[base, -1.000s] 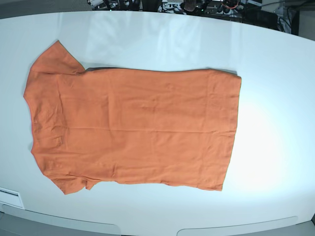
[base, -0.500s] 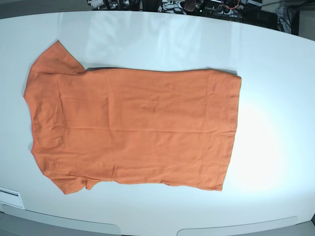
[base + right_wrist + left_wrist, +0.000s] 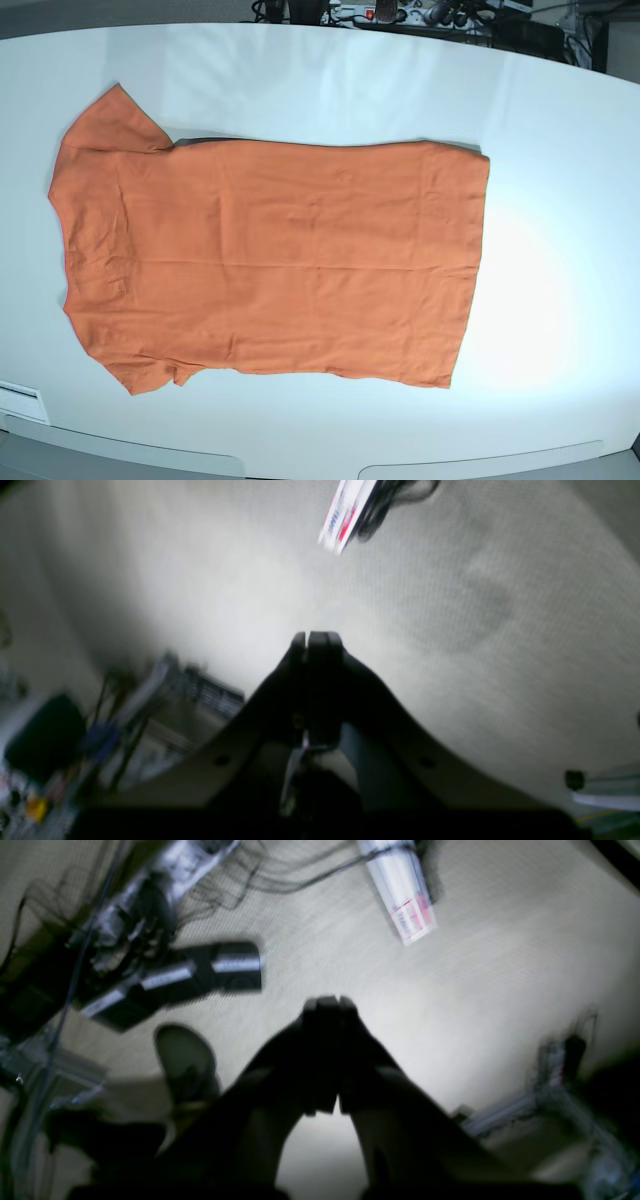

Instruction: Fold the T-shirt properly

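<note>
The orange T-shirt lies spread flat on the white table, shoulders and sleeves to the left, hem to the right. Neither arm shows in the base view. In the left wrist view my left gripper is shut and empty, pointing at a beige floor away from the table. My right gripper in the right wrist view is also shut with nothing in it, over the same kind of floor. Both wrist views are blurred and show no shirt.
Cables and dark equipment sit beyond the table's far edge. On the floor lie a white tube with a red label, black boxes and cables. A shoe shows near the left gripper.
The shirt has not moved. At the table's far edge the dark equipment in the background has shifted.
</note>
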Robot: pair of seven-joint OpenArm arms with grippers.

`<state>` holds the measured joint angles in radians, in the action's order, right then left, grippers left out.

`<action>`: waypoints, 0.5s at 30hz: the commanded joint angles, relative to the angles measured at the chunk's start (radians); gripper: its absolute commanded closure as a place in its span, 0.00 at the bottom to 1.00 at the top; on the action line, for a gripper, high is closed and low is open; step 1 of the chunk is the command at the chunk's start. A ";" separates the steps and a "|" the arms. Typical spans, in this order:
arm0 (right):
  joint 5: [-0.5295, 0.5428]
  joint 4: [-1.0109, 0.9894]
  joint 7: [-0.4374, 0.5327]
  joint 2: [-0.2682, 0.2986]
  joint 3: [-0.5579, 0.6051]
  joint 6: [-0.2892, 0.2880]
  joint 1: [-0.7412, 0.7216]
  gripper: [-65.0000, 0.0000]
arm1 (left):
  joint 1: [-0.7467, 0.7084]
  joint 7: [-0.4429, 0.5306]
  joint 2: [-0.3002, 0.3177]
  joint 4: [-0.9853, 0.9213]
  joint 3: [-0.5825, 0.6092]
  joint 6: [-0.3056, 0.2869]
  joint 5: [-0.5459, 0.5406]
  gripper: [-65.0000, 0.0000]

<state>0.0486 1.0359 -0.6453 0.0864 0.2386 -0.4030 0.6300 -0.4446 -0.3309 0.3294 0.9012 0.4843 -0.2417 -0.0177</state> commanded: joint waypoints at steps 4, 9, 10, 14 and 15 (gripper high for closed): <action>0.002 0.258 -0.031 0.029 -0.002 0.036 0.193 1.00 | -0.147 -0.056 0.135 0.266 0.012 0.006 0.006 1.00; 0.002 0.604 -0.119 0.091 -0.004 0.091 0.380 1.00 | -0.297 -0.167 0.286 0.602 0.010 0.018 0.008 1.00; -0.001 0.674 -0.143 0.105 -0.004 0.105 0.413 1.00 | -0.323 -0.187 0.319 0.668 0.010 0.037 0.015 1.00; -0.099 0.930 -0.149 0.145 -0.004 0.170 0.545 1.00 | -0.416 -0.207 0.436 0.892 0.004 0.141 0.152 1.00; -0.144 0.983 -0.150 0.148 -0.004 0.192 0.570 1.00 | -0.435 -0.213 0.455 0.941 -0.004 0.173 0.191 1.00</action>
<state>-0.1085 2.0125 -0.7944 0.2340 0.2325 -0.1970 1.1839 -0.8700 -0.5583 0.7792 1.8275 0.4789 -0.0658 0.1772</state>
